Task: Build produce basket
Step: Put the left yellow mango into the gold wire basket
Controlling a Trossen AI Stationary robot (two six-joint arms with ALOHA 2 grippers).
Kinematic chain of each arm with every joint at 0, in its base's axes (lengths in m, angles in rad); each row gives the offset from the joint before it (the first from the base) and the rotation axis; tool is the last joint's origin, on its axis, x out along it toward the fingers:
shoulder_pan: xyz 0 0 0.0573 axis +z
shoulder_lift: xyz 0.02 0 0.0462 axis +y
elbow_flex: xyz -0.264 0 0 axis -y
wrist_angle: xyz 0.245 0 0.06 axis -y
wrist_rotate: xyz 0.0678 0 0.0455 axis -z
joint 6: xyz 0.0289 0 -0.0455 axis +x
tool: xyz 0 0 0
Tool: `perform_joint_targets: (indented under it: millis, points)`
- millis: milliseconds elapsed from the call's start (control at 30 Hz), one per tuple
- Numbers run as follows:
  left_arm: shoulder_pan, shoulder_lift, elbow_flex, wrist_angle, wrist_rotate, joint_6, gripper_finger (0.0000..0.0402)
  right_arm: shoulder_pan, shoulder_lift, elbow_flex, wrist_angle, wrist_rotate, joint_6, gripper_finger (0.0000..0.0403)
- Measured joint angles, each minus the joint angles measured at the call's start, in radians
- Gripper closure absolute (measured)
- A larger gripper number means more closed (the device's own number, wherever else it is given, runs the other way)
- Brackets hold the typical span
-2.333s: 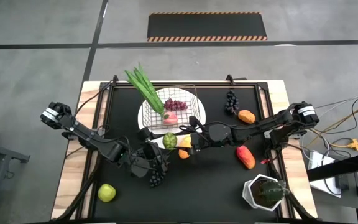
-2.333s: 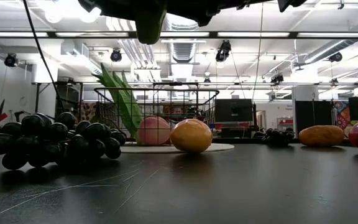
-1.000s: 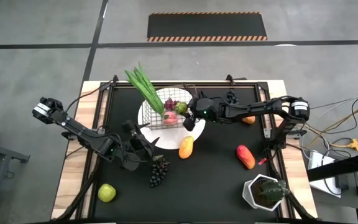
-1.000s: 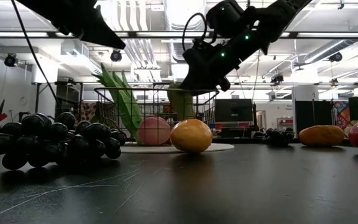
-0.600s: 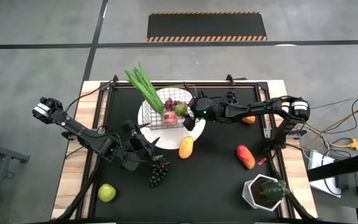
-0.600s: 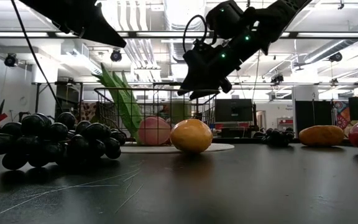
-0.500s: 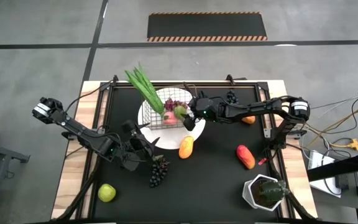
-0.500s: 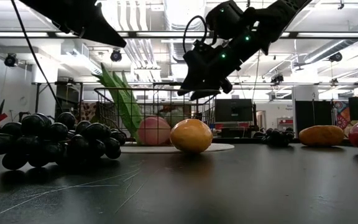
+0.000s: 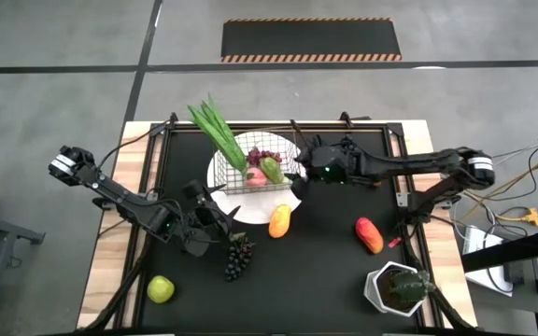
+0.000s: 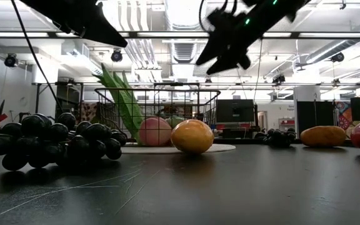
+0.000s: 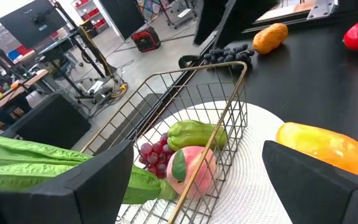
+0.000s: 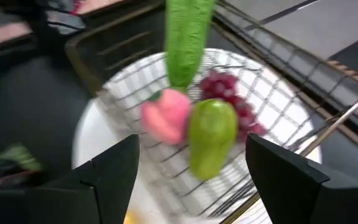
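basket [image 9: 267,165] of wire mesh is seen on the white plate [image 9: 224,183], with green pepper [image 9: 272,170], pink peach [image 11: 186,172] and purple grapes [image 11: 155,151] inside. right gripper [image 9: 299,175] is held released beside its rim; left gripper [image 9: 220,217] is spread empty near the dark grapes [image 9: 237,259].
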Motion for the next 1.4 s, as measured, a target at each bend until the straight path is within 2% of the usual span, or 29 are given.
perform_joint_targets:
  millis: [233,467,600,733,933,1067,1267,1400]
  points:
    - [0.000,0.001,0.000,0.085,0.021,0.009,0.0063,0.168,-0.087,0.000,-0.125,-0.004,0.037,0.0141]
    - [0.005,0.052,0.008,0.344,0.283,-0.009,0.0063,0.297,-0.120,-0.009,-0.218,0.008,0.078,0.0150]
    - [0.010,0.152,0.063,0.379,0.378,-0.057,0.0063,0.337,-0.113,-0.027,-0.220,0.008,0.072,0.0152]
    - [0.024,0.288,0.129,0.348,0.428,-0.131,0.0063,0.348,-0.113,-0.050,-0.232,0.010,0.051,0.0153]
    - [0.086,0.475,0.273,0.272,0.443,-0.262,0.0063,0.348,-0.119,-0.074,-0.230,0.042,0.002,0.0154]
    - [0.140,0.593,0.394,0.245,0.514,-0.355,0.0063,0.348,-0.119,-0.075,-0.229,0.065,-0.034,0.0156]
    - [0.183,0.733,0.603,-0.117,0.519,-0.640,0.0063,0.348,-0.119,-0.089,-0.230,0.064,-0.060,0.0154]
    - [0.189,0.809,0.713,-0.273,0.513,-0.683,0.0063,0.348,-0.119,-0.107,-0.230,0.063,-0.062,0.0156]
